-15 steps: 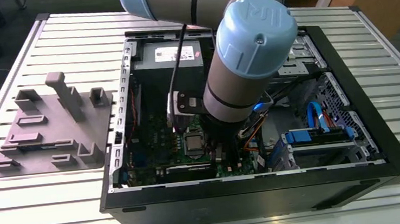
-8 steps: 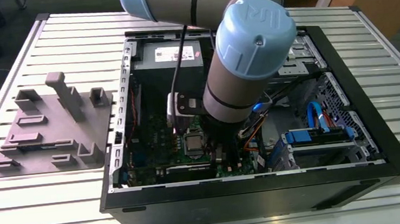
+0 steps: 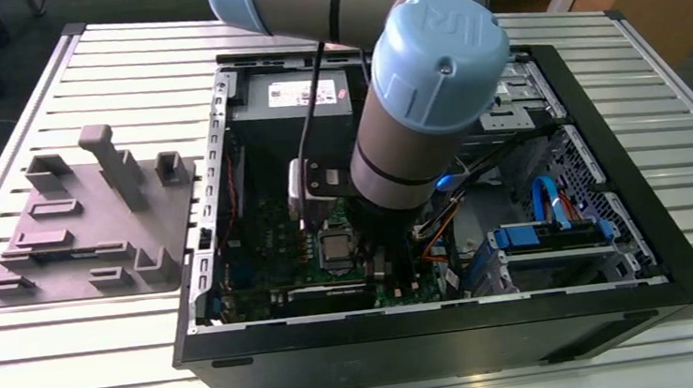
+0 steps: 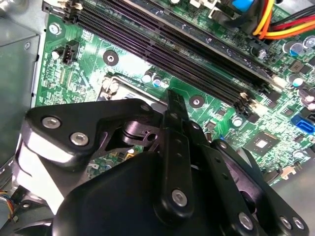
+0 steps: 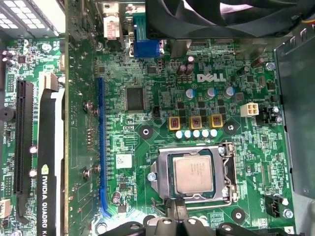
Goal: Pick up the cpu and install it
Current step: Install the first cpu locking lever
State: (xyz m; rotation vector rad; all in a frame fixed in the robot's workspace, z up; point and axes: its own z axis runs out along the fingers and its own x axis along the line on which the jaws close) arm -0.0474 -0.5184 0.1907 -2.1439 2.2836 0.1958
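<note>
1. Silvery-grey metal marks the cpu [image 5: 193, 175]: in the first wrist view you see it lying flat inside the socket [image 5: 227, 172] on the green motherboard [image 5: 147, 78], square to the socket's frame. In the exterior view the cpu [image 3: 333, 249] shows as a small pale square just below the arm's wrist.
2. Your gripper [image 5: 176, 216] sits at the socket's near edge in the first wrist view, its black finger [image 5: 175, 207] reaching the frame beside the chip. You cannot tell whether it touches the frame or the chip.
3. The jaws are closed. In the second wrist view the gripper [image 4: 172, 147] body hides the tips; nothing seen there is in its grasp.
4. The arm [image 3: 420, 103] reaches down into the open computer case [image 3: 460, 335], which lies on its side on a slatted table [image 3: 47, 79].
5. To the exterior view's left of the case, close beside it, a grey plate [image 3: 87, 235] with upright blocks rests on the table.
6. A grey box [image 3: 294, 100] with a white label sits at the case's far end, beyond the motherboard.
7. Black slots [image 4: 197, 54] run across the board in the second wrist view, past the gripper.
</note>
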